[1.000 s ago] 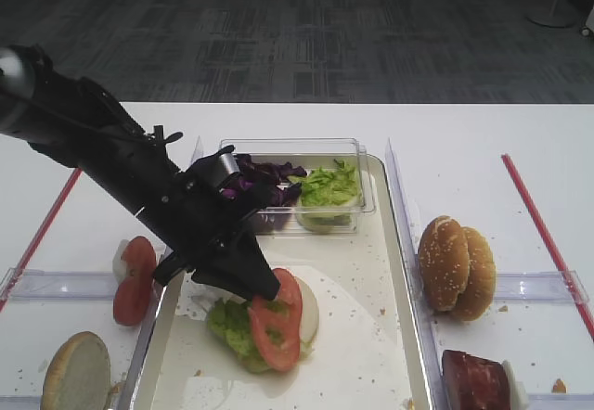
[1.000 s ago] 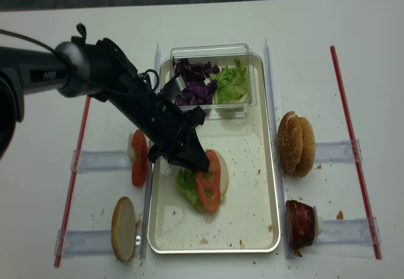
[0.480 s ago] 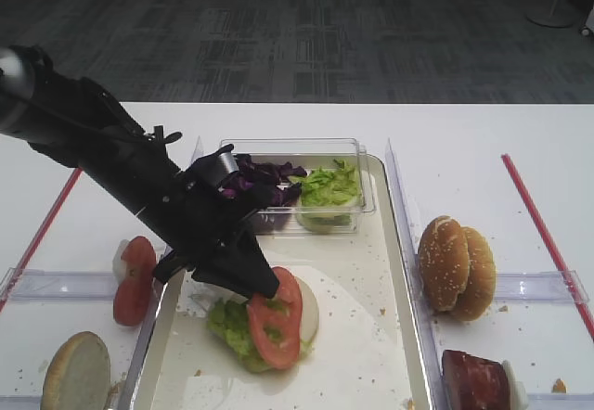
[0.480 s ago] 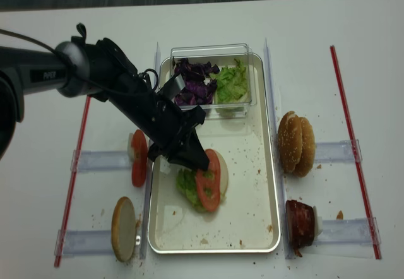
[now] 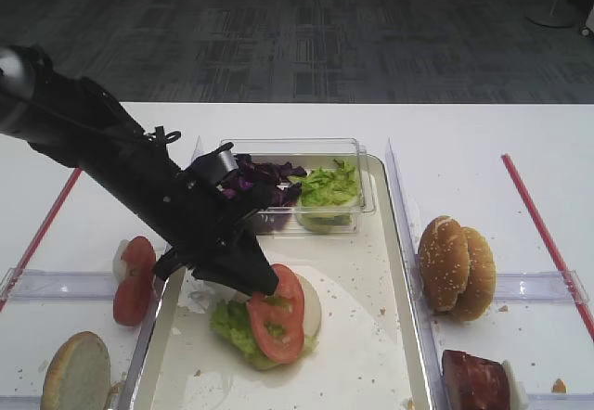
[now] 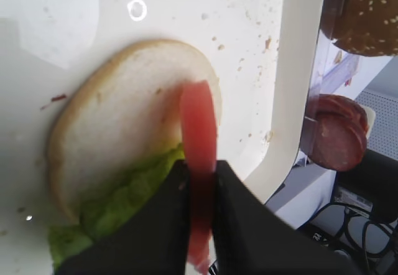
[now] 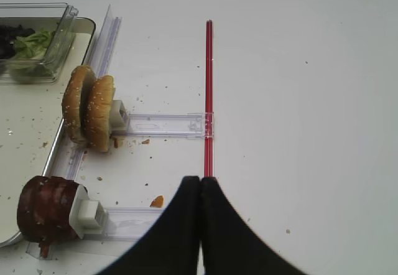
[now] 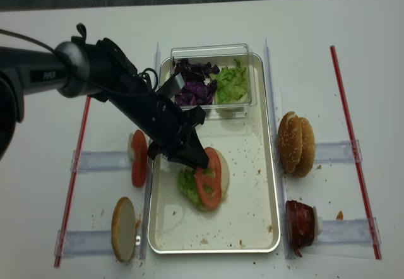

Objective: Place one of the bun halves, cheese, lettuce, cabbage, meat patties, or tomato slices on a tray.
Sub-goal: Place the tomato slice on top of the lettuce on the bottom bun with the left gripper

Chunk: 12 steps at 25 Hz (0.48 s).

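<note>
**Tomato slice lowered onto the stack in the tray.**
The left gripper (image 8: 201, 161), its black fingers pinched on the edge of a round red tomato slice (image 8: 208, 187), holds that slice tilted against the frilly light-green lettuce (image 8: 187, 185) and pale flat bun half (image 6: 124, 125), all inside the large shallow metal-rimmed tray (image 8: 268, 184). In the left wrist view the slice stands edge-on between the fingers, so the grip is not yet released. The placement looks nearly complete; letting go appears to be what remains. The right gripper (image 7: 200, 225) hangs closed and empty over the white table, near the sesame buns (image 7: 90, 116) and dark patties (image 7: 46, 213).
</note>
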{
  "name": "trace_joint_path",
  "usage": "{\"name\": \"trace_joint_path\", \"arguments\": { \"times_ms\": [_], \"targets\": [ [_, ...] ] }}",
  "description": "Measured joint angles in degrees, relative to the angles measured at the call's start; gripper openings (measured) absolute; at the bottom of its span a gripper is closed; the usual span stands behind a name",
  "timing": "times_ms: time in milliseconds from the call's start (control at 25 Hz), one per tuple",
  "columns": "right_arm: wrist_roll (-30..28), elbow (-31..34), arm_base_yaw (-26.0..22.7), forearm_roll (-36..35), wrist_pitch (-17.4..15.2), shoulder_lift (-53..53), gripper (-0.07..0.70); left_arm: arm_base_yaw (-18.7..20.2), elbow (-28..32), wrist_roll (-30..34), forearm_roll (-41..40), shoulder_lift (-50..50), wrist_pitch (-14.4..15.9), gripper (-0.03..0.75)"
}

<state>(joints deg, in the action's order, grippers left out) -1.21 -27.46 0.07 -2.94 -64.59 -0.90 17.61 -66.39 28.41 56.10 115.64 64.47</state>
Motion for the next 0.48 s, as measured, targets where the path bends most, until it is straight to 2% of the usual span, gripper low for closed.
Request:
{"name": "trace_joint_path", "arguments": {
  "times_ms": [480],
  "targets": [
    [0.0, 0.0, 0.0, 0.0, 0.0, 0.0, 0.036, 0.0, -1.7, 0.0, -1.9, 0.0, -0.5, 0.051]
  ]
}}
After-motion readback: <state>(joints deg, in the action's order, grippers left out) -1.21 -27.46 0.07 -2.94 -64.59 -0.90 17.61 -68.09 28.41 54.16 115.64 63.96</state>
